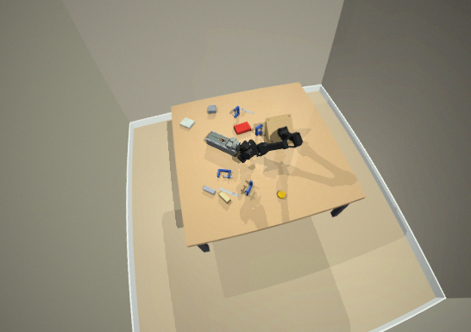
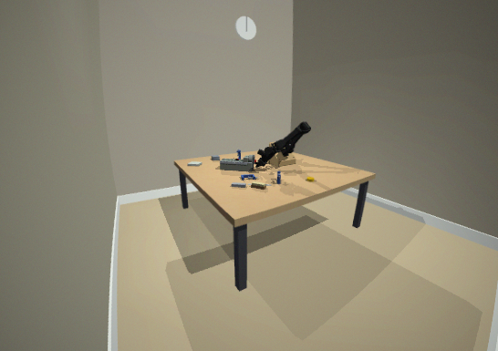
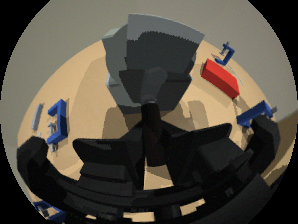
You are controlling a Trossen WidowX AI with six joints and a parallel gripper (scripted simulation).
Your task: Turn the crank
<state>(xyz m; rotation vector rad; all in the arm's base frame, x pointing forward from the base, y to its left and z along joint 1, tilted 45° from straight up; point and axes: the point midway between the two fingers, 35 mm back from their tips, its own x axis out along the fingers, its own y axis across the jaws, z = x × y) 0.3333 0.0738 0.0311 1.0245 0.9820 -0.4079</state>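
Observation:
The grey machine [image 1: 217, 143] [image 2: 234, 165] [image 3: 165, 42] stands left of the arm in the top and exterior views. A tiny red spot, apparently the pointer [image 1: 222, 140], shows on its top in the top view. The brass zero marks are too small to make out, so I cannot tell whether they are level. The dark crank handle [image 3: 153, 127] points from the machine's near end toward me in the wrist view. My gripper [image 3: 149, 121] [image 1: 241, 154] [image 2: 258, 163] is shut on the handle, with a finger on either side.
A red block [image 1: 242, 128] [image 3: 220, 79] and a blue clamp [image 1: 259, 129] [image 3: 254, 114] lie beside the machine. Another blue clamp [image 1: 224, 173] [image 3: 60, 121] lies on its other side. A brown board [image 1: 276, 122] lies under the arm. A yellow piece [image 1: 281, 194] [image 2: 310, 179] lies farther off.

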